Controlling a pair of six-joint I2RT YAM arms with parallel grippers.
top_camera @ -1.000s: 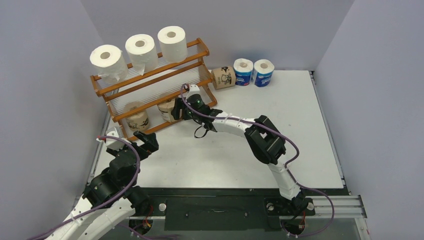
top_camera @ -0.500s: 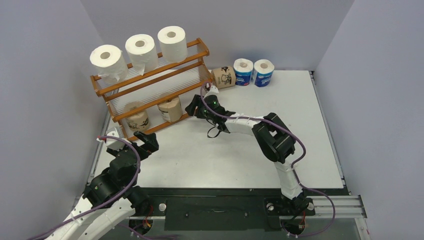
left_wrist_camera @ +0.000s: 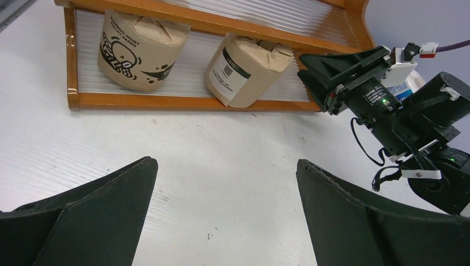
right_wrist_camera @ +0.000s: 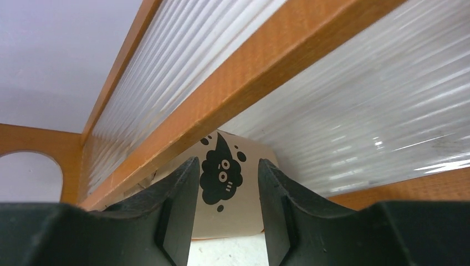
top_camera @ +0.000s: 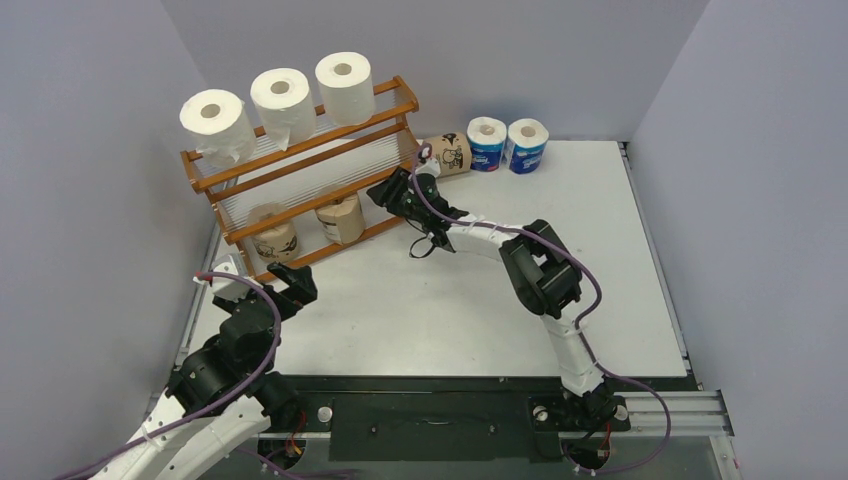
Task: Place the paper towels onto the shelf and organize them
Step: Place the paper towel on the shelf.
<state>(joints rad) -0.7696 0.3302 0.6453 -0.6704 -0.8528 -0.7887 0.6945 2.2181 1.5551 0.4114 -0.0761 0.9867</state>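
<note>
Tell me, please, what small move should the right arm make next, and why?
Probably move the right gripper left along the bottom tier to push the right-hand brown roll further left. Its fingers are empty, two brown rolls already sit on the bottom tier, and the third, still on the table, needs room beside them.

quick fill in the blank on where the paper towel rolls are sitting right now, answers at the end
The orange-brown wooden shelf carries ___ plain white paper towel rolls on its top tier.
Its bottom tier holds ___ brown-wrapped rolls with black print.
On the white table, a third brown-wrapped roll sits beside ___ blue-and-white wrapped rolls.
The left pincer is empty and wide ___.
Missing words: three; two; two; open.
</note>
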